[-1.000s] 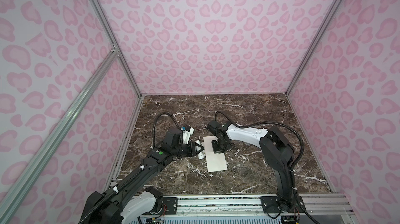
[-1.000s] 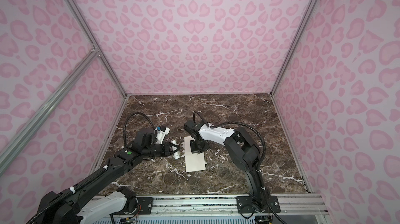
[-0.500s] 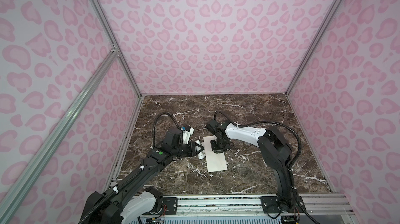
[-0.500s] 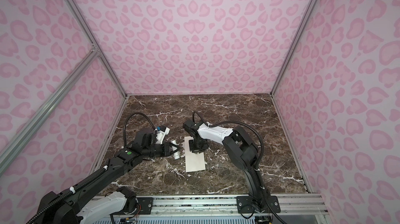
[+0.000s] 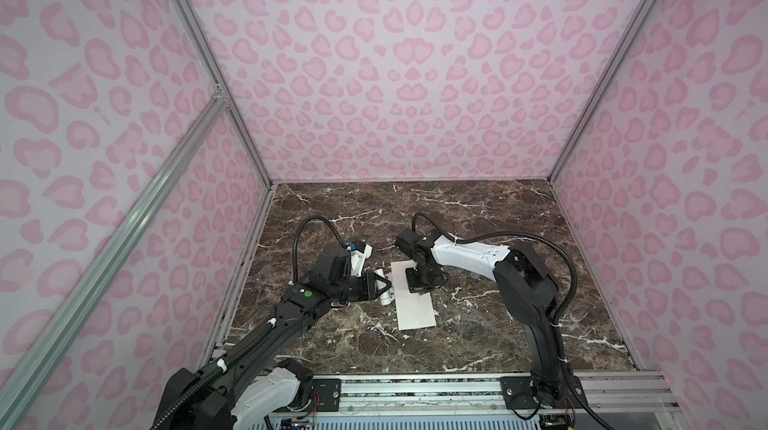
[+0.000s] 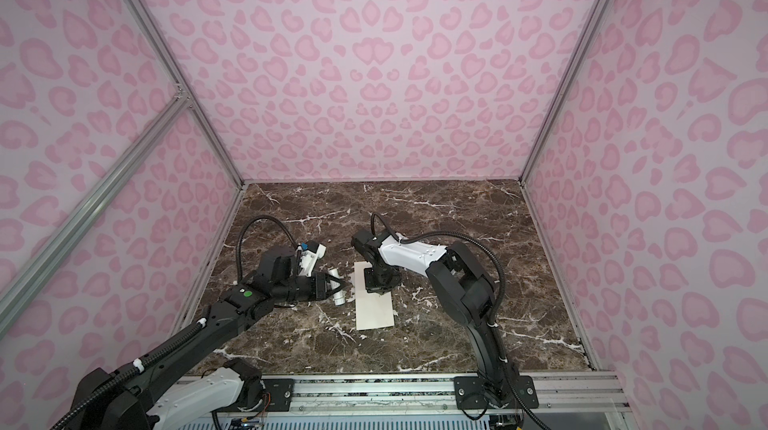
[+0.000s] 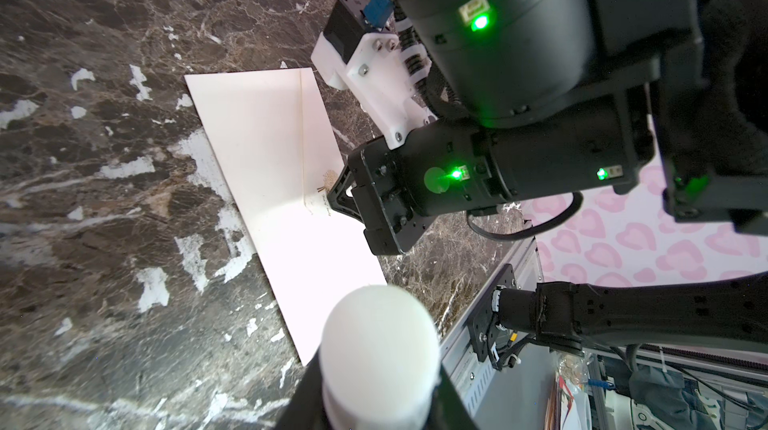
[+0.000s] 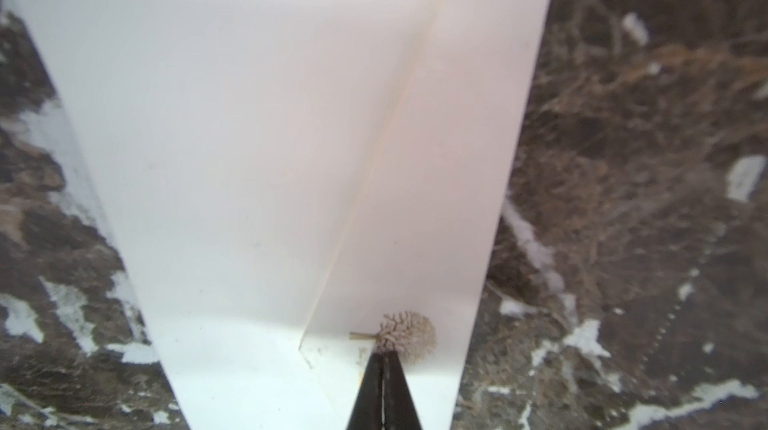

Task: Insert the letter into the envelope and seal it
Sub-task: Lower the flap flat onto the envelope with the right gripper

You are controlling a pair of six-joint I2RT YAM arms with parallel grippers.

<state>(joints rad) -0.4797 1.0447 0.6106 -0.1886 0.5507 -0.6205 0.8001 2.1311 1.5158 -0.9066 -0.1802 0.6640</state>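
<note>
Although the letter shows in no view, the long cream-white paper envelope [image 5: 415, 309] lies flat on the dark brown marble-patterned table [image 5: 478, 220] with its pointed flap folded down. The letter is therefore judged to be inside already, but this cannot be confirmed.

Right gripper [image 8: 384, 359]: jaws fully closed and holding nothing, with the tips bearing down on the flap near its point, touching the tiny gold tree-like emblem [image 8: 407, 334].

Left gripper [image 5: 386, 284]: jaws partly closed around a small white cylindrical stick [image 7: 380, 345], held just beside the envelope's long edge. Whether the stick touches the paper cannot be told.

Stage: insertion and folding of the flap appear done. What is left is judged to be securing the flap, by pressing along it and perhaps by using the stick. Whether the flap already adheres cannot be told.

Lettering: a faint line of script runs beside the emblem in the left wrist view, too small to read. No brand or label is legible on the stick, which shows only a plain rounded end.
</note>
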